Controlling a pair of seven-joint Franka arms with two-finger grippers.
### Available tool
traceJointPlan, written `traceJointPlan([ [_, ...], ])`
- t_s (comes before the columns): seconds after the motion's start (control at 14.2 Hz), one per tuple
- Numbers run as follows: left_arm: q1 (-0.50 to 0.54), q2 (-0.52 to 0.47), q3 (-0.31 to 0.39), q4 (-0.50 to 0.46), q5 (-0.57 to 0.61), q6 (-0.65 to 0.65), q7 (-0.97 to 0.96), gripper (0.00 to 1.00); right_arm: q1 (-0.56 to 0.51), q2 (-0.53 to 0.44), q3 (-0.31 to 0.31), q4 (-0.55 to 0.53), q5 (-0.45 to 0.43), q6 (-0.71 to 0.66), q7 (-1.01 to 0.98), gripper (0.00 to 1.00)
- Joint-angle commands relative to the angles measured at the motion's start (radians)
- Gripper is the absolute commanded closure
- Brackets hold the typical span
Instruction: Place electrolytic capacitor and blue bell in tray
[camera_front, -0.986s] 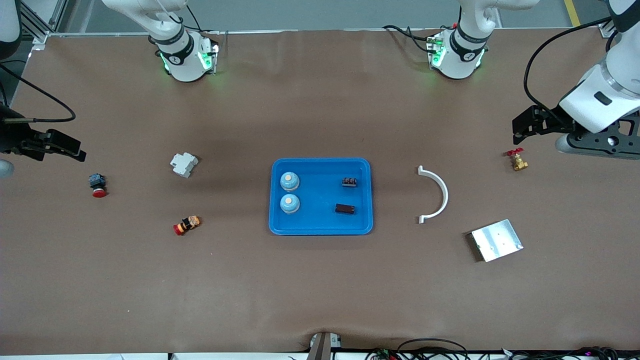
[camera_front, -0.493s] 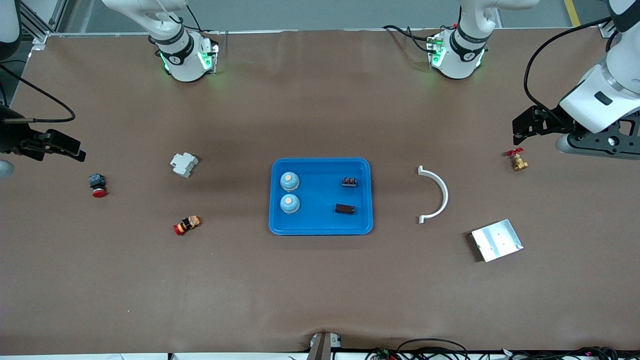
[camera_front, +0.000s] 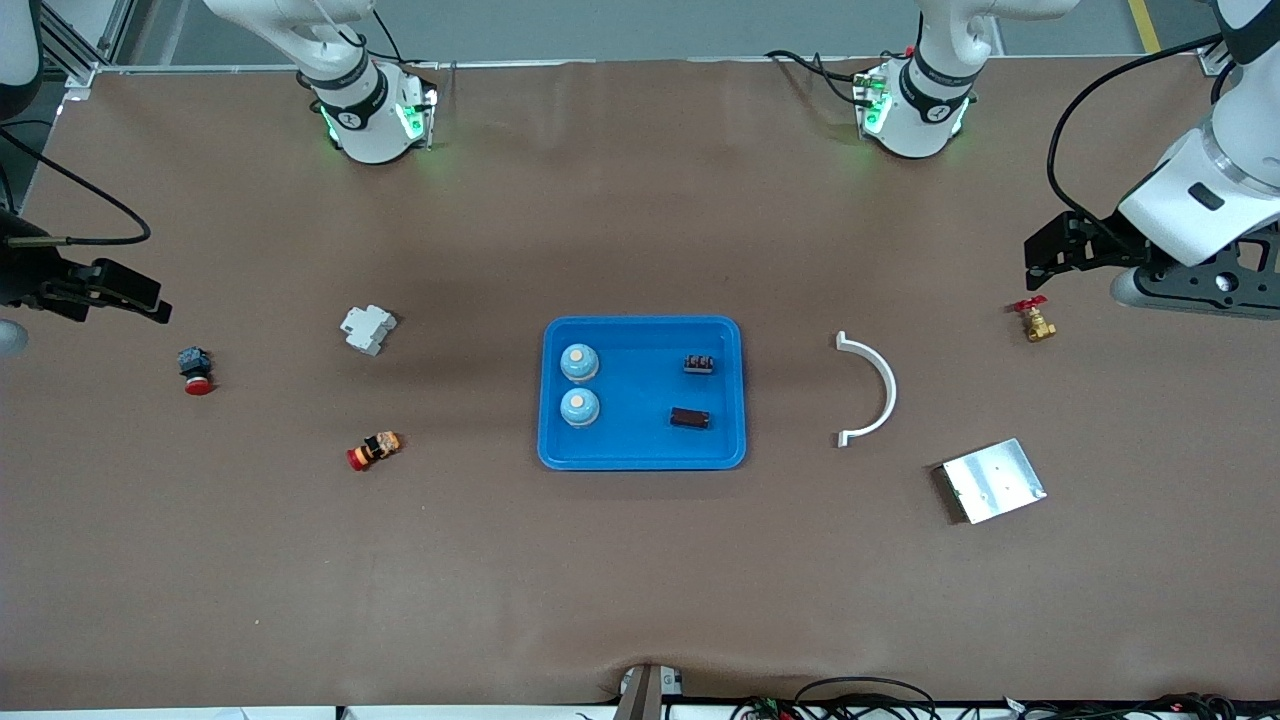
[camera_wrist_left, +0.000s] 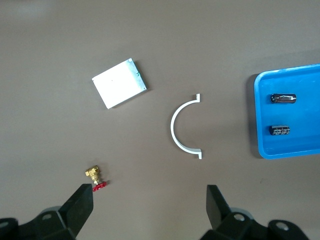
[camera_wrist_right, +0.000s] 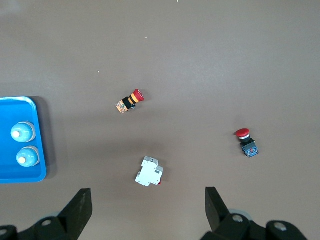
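The blue tray (camera_front: 640, 326) lies at the table's middle. Two pale-blue bells (camera_front: 579, 362) (camera_front: 579, 406) stand in its half toward the right arm's end. Two dark capacitors (camera_front: 699, 364) (camera_front: 690, 418) lie in its other half. My left gripper (camera_front: 1042, 256) hangs open and empty over the table near the brass valve, with the tray's capacitor side (camera_wrist_left: 310, 150) in its wrist view. At the other end of the table my right gripper (camera_front: 148, 298) hangs open and empty, and both bells (camera_wrist_right: 23, 132) (camera_wrist_right: 27, 156) show in its wrist view.
A white curved bracket (camera_front: 880, 390), a silver metal plate (camera_front: 993, 480) and a brass valve with a red handle (camera_front: 1035, 321) lie toward the left arm's end. A white breaker (camera_front: 368, 328), a red push-button (camera_front: 195, 370) and a red-and-yellow button (camera_front: 373, 450) lie toward the right arm's end.
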Motion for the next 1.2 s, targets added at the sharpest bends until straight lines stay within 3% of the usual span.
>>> traceJointPlan([
  [0.0,-0.002,-0.015,-0.001,-0.008,0.000,0.008,-0.002,0.00,-0.003,-0.024,-0.001,-0.024,0.013,0.013,-0.010,0.00],
  [1.13,0.000,-0.023,-0.009,-0.014,0.002,0.040,-0.051,0.00,0.001,-0.027,0.001,-0.029,0.000,0.001,-0.011,0.00],
])
